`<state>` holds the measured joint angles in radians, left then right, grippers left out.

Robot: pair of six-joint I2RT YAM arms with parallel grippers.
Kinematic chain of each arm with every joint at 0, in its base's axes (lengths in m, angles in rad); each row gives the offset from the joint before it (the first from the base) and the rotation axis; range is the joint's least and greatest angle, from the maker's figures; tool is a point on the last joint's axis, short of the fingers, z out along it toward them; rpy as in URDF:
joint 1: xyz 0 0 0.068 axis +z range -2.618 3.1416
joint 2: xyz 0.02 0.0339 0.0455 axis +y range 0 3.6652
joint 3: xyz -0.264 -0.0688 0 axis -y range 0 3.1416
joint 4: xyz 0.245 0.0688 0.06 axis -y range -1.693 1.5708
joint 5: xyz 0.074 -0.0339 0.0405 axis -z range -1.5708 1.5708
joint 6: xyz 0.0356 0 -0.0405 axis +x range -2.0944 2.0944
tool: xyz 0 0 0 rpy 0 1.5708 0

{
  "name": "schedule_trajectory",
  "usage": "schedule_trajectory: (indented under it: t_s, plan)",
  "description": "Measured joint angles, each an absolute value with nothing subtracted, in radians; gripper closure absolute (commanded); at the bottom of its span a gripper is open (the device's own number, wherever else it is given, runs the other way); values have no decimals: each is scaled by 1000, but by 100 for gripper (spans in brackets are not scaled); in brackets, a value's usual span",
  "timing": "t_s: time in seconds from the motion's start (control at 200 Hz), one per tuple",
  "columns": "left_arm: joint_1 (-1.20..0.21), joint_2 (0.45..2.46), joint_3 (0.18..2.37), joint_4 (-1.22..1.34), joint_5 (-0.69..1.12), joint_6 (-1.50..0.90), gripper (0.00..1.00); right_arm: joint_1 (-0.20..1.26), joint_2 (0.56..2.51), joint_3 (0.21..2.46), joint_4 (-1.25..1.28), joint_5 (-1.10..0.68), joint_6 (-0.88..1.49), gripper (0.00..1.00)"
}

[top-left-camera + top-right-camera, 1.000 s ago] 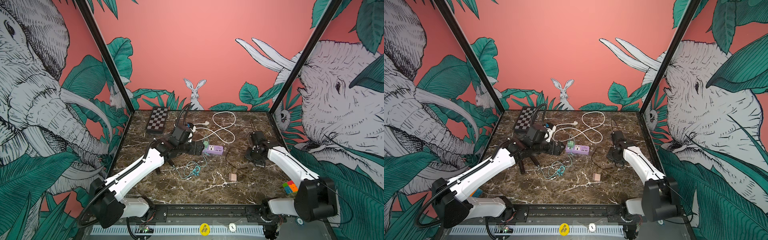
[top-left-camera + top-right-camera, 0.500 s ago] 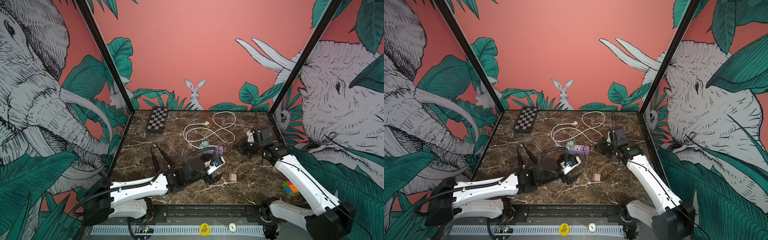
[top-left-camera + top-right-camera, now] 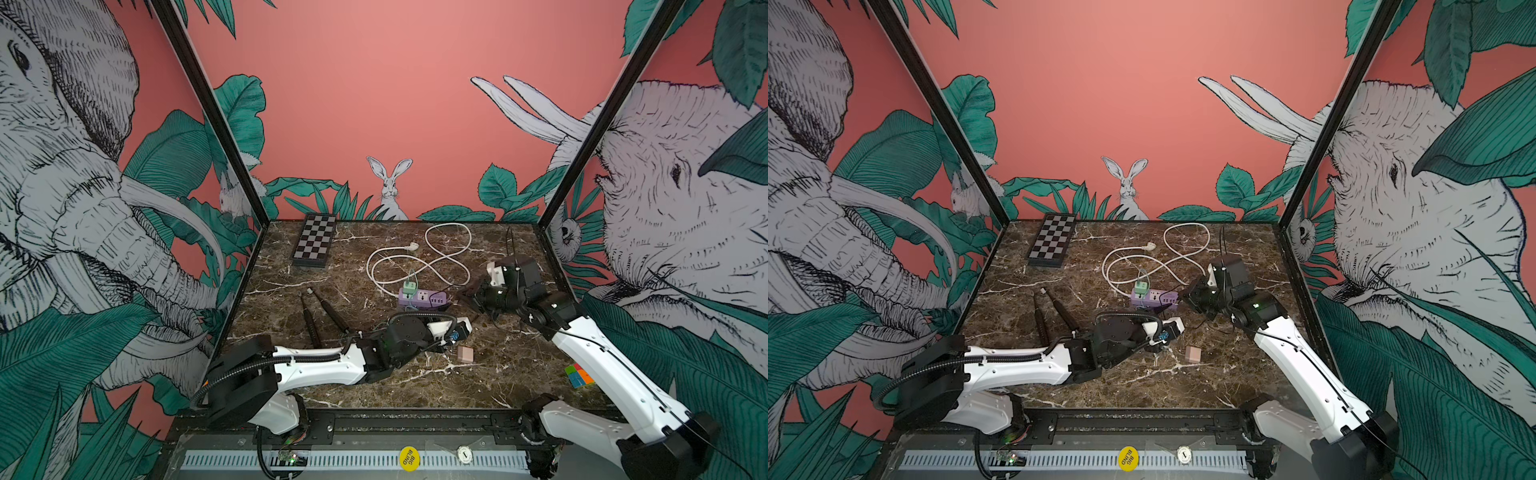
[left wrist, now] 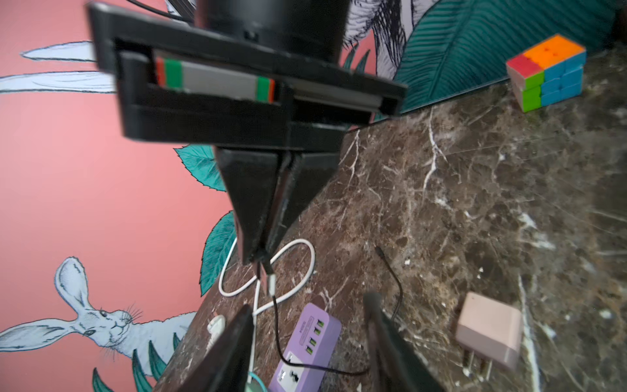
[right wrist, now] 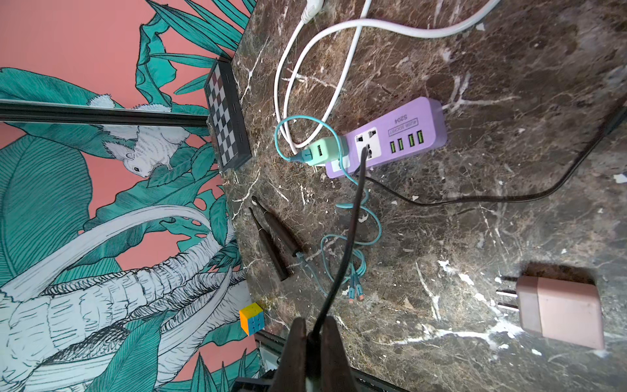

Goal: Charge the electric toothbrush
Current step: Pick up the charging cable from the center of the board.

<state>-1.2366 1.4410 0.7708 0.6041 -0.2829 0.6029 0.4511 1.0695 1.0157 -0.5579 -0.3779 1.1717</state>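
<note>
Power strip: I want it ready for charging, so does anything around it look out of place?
Yes. Behind the power strip, its white plug lies loose, connected to nothing; the pink adapter lies unplugged nearby, prongs bare.

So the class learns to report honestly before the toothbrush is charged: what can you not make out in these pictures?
Left claw: left wrist view, fingers blurred and cut off by the picture's edge.
Toothbrushes: both top views, butt ends behind the left arm.
Black cable: right wrist view, one end lost at the picture's edge.
</note>
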Motion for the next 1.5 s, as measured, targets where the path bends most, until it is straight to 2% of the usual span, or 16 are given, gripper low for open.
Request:
schedule_trajectory:
  t_s: [0.17, 0.34, 0.65, 1.075, 1.22, 1.355, 1.405, 1.5]
  plan:
    - [-1236, 1461, 787, 638, -305, 625, 55, 452, 1054, 1016, -558, -380, 1185, 100]
    - [-1236, 1497, 809, 653, -317, 657, 66, 458, 1039, 1016, -558, -383, 1198, 100]
    - [-1236, 1542, 847, 695, -359, 736, 69, 460, 1026, 1016, -561, -379, 1209, 100]
    - [-1236, 1559, 848, 754, -398, 813, 84, 458, 1018, 1015, -551, -377, 1246, 100]
    - [-1236, 1561, 848, 769, -413, 828, 84, 458, 1018, 1008, -532, -379, 1259, 100]
    - [-1237, 1569, 848, 772, -428, 837, 94, 457, 1011, 978, -490, -379, 1287, 100]
    - [-1237, 1573, 848, 773, -434, 843, 100, 457, 1006, 965, -476, -379, 1299, 100]
    - [-1238, 1575, 848, 775, -439, 851, 100, 456, 985, 942, -457, -374, 1319, 100]
